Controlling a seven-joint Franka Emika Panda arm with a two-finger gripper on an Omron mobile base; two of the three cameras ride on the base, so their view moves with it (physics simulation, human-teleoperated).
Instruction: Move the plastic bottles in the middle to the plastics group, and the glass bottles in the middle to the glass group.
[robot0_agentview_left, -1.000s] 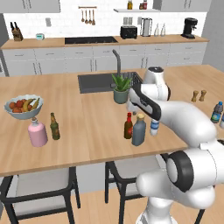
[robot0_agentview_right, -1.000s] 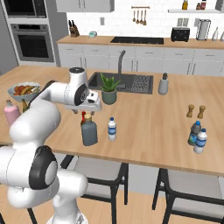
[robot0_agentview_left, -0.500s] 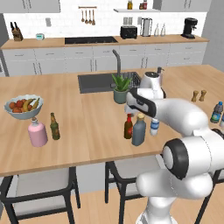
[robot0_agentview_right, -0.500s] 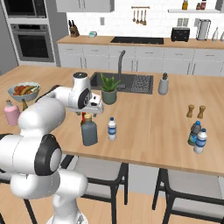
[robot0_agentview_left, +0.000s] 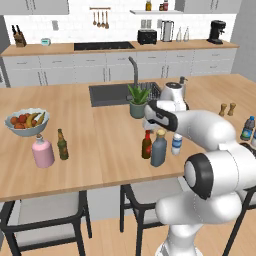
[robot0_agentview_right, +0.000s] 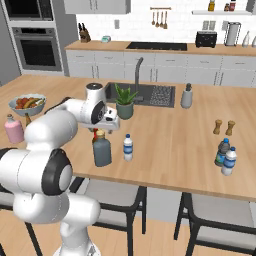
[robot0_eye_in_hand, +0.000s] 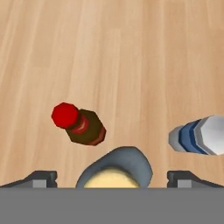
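Three bottles stand mid-counter: a broad grey-blue bottle (robot0_agentview_left: 159, 148) (robot0_agentview_right: 102, 150) with a tan cork, a slim dark brown bottle (robot0_agentview_left: 146, 145) (robot0_eye_in_hand: 81, 125) with a red cap, and a small plastic bottle (robot0_agentview_left: 176, 144) (robot0_agentview_right: 128, 148) (robot0_eye_in_hand: 199, 135). My gripper (robot0_agentview_left: 151, 125) (robot0_agentview_right: 110, 125) (robot0_eye_in_hand: 113, 178) hangs open just above them, its fingertips (robot0_eye_in_hand: 41, 178) wide on either side of the grey-blue bottle's cork (robot0_eye_in_hand: 114, 175). It holds nothing. The plastics group (robot0_agentview_left: 247, 129) (robot0_agentview_right: 225, 156) stands at the right. The pink bottle (robot0_agentview_left: 43, 152) (robot0_agentview_right: 13, 130) and olive-brown bottle (robot0_agentview_left: 62, 145) stand at the left.
A fruit bowl (robot0_agentview_left: 26, 120) (robot0_agentview_right: 27, 102) sits behind the glass group. A potted plant (robot0_agentview_left: 138, 102) (robot0_agentview_right: 124, 102) and the sink (robot0_agentview_left: 112, 94) lie behind the middle bottles. Two brown shakers (robot0_agentview_right: 223, 127) and a soap dispenser (robot0_agentview_right: 187, 96) stand to the right.
The hand has moved a little down and toward the middle bottles. Its jaws stayed open and no bottle has moved.
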